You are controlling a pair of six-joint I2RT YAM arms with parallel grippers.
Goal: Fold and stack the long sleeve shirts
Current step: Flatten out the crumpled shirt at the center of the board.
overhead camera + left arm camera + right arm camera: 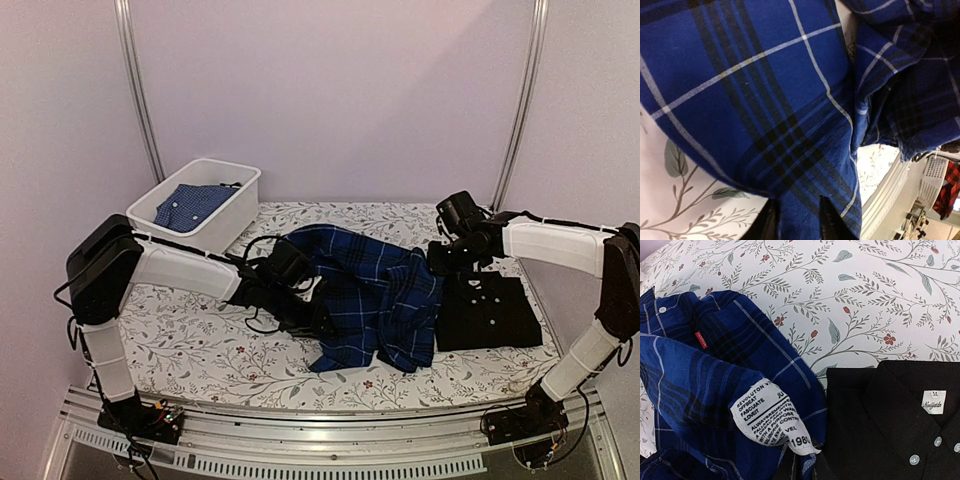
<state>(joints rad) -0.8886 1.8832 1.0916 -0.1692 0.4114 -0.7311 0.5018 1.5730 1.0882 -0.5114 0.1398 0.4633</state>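
The navy-and-blue plaid shirt [370, 290] lies bunched in the middle of the table. It fills the left wrist view [765, 100]. The plain black shirt [487, 312] lies folded flat to its right, collar and white buttons showing in the right wrist view [900, 430]. My left gripper [318, 318] is at the plaid shirt's left edge, and its jaws [796, 222] are closing on the plaid cloth. My right gripper [440, 258] is at the shirt's upper right, shut [801, 469] on plaid cloth [700, 390] beside a white label [767, 420].
A white bin [235, 200] stands at the back left with a blue dotted garment [190, 205] inside. The table has a floral cover [200, 350]. The metal front rail [300, 425] runs along the near edge. Two upright poles stand at the back.
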